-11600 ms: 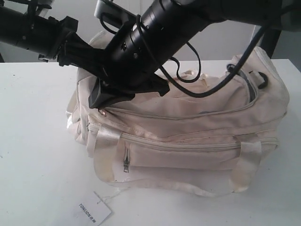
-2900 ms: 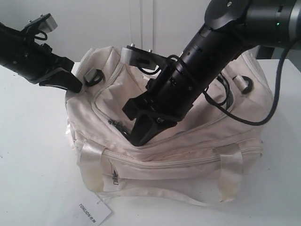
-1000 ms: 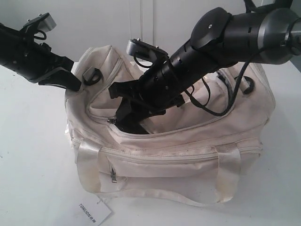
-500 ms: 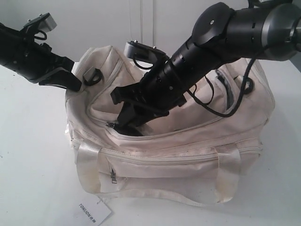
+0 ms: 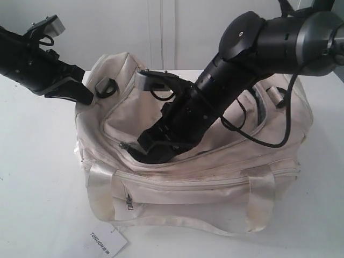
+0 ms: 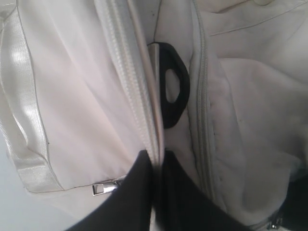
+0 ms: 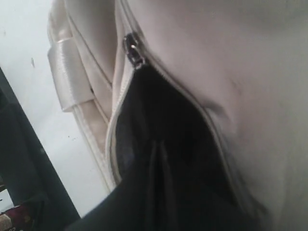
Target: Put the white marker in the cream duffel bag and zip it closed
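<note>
Robotics lab or test cell, by the look of it: black left arm (image 5: 32,59) & black right arm (image 5: 269,40) w/ loose black cabling (image 5: 291,107), over a plain white desk (image 5: 37,177), bare white wall panels (image 5: 177,27) behind. Pure rig-and-bench setup, evenly lit.

The right arm (image 5: 271,40) is a thick glossy dark-grey tube turning ribbed black toward the black right tool (image 5: 150,152), with loose black cables (image 5: 263,141) and a grey bracket (image 5: 144,80), and the black left arm (image 5: 27,62) carries a grey block (image 5: 49,24).

Left hand (image 6: 155,162) pinched shut; right hand (image 5: 154,154) closed, its arm angled steeply down.
</note>
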Robot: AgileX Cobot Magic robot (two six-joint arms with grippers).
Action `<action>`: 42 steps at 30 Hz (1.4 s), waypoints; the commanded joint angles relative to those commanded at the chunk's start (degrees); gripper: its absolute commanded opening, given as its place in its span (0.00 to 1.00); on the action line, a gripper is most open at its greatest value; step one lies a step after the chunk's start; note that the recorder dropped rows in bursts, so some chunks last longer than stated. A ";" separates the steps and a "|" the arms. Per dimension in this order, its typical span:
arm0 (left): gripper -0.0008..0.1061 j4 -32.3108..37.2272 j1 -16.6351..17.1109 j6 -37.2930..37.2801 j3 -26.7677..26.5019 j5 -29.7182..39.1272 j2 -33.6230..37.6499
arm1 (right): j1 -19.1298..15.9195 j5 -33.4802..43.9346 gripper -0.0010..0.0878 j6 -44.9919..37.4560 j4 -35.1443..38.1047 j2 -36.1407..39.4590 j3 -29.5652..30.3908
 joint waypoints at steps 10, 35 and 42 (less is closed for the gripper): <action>0.01 0.00 0.00 0.00 0.00 0.23 0.00 | 5.45 -15.94 0.01 0.01 1.01 0.22 0.00; 0.01 0.00 0.00 0.00 0.00 0.39 0.00 | 5.45 -23.41 0.01 5.96 2.08 3.26 0.00; 0.01 0.00 0.00 0.00 0.00 0.39 0.00 | 5.45 -21.92 0.01 6.11 0.00 -3.34 0.00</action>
